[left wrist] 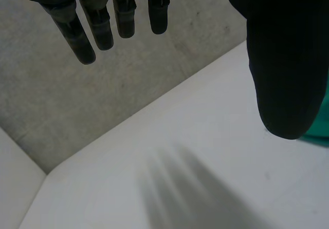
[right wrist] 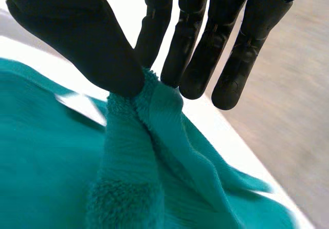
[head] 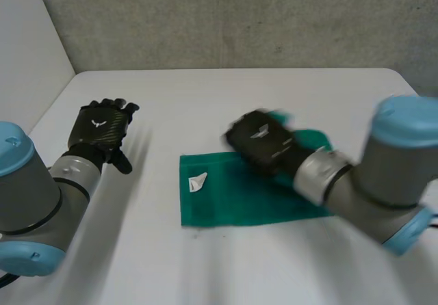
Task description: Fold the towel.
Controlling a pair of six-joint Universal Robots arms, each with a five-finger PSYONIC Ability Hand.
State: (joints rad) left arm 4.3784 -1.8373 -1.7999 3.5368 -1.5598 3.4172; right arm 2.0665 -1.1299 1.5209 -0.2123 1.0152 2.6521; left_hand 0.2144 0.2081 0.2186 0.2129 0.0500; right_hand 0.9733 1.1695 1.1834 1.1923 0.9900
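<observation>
No legible writing on the towel (head: 239, 206) or its white tag (head: 197, 182).

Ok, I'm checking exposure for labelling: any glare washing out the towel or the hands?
Head view: no glare, table evenly lit, towel reads clearly. Right wrist view: right hand dark, yet its pinch on the towel reads. Left wrist view: left hand dark against the pale table.

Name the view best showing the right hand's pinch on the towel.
Right wrist view: the right hand pinches a raised fold of the towel between thumb and fingers. Head view shows the hand's back over it; left wrist view, a green sliver.
</observation>
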